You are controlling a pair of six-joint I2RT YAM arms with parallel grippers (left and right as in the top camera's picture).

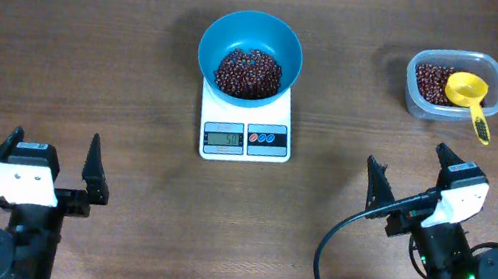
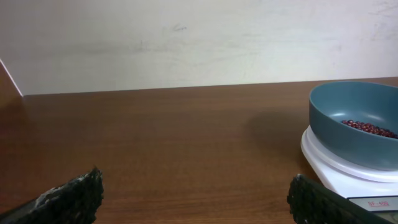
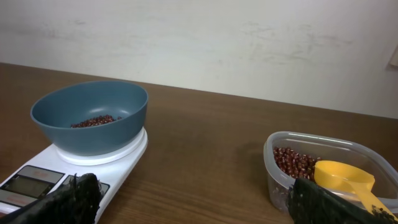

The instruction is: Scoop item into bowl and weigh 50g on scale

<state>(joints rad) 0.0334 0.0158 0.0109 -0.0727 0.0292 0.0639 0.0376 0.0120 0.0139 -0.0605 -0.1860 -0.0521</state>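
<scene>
The blue bowl (image 1: 250, 48) stands on the white scale (image 1: 246, 129) at the table's centre back and holds a heap of red-brown beans (image 1: 247, 72). The scale's display (image 1: 225, 139) is lit; its digits are too small to read. The bowl also shows in the left wrist view (image 2: 354, 124) and the right wrist view (image 3: 90, 115). My left gripper (image 1: 50, 163) is open and empty at the front left. My right gripper (image 1: 411, 165) is open and empty at the front right, in front of the tub.
A clear plastic tub (image 1: 456, 85) at the back right holds more beans and a yellow scoop (image 1: 469, 93), whose handle sticks out over the rim. The tub also shows in the right wrist view (image 3: 329, 165). A pale wall stands behind the table.
</scene>
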